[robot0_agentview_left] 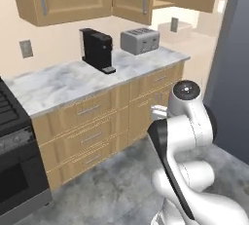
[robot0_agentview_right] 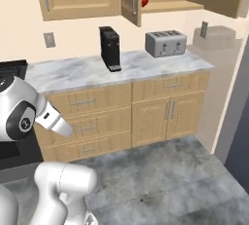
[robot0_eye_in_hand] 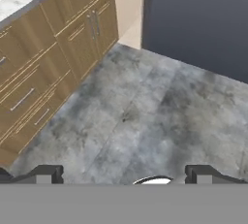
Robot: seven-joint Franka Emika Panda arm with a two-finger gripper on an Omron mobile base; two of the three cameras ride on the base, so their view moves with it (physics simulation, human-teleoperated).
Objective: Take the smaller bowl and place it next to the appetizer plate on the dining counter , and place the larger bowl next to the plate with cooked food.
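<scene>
Two gripper [robot0_eye_in_hand: 124, 174] fingers spread wide; smaller bowl [robot0_agentview_right: 144, 2] in wall cabinet.

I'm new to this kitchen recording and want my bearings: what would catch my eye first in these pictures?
The black coffee machine and the silver toaster stand out on the marble counter above wooden drawers. Overhead, an upper cabinet door hangs open, and something small and red sits on the shelf inside. In the hand view the gripper is open, with nothing between its tips, looking down at the grey floor.
</scene>
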